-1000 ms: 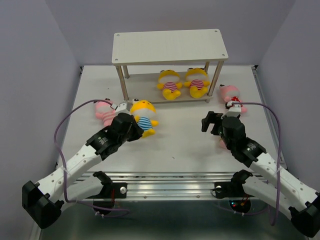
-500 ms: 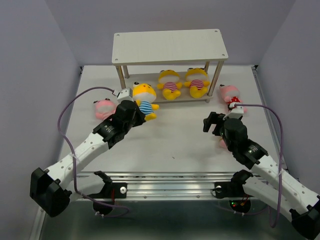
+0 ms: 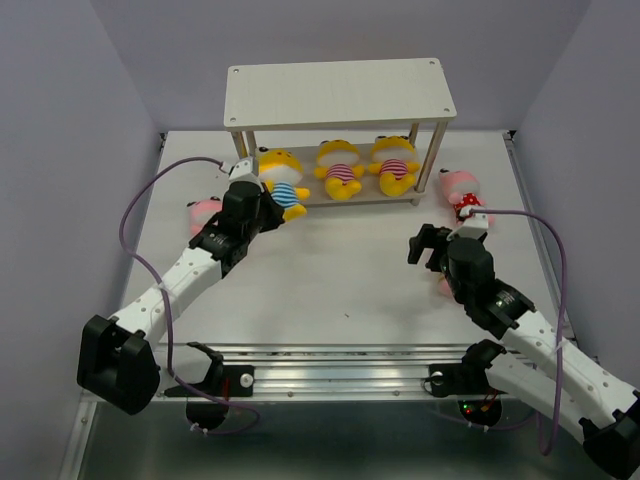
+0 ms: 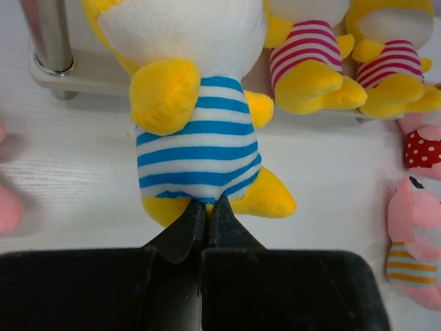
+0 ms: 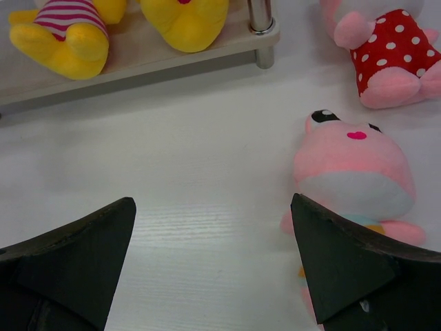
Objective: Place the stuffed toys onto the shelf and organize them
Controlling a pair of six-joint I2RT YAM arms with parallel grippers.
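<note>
My left gripper is shut on a yellow toy in a blue striped outfit, pinching its bottom hem, and holds it at the left end of the shelf's lower board. Two yellow toys in pink stripes lie on that lower board. A pink toy lies on the table left of my left arm. A pink toy in red polka dots lies right of the shelf. My right gripper is open and empty; another pink toy lies by its right finger.
The shelf's metal-footed legs stand on the white table. Grey walls close in the left, right and back. A purple cable loops off each arm. The top board of the shelf carries nothing.
My left arm has carried the blue-striped yellow toy away from the table's middle left toward the shelf, up to the left end of its lower board. The right arm has barely moved.
</note>
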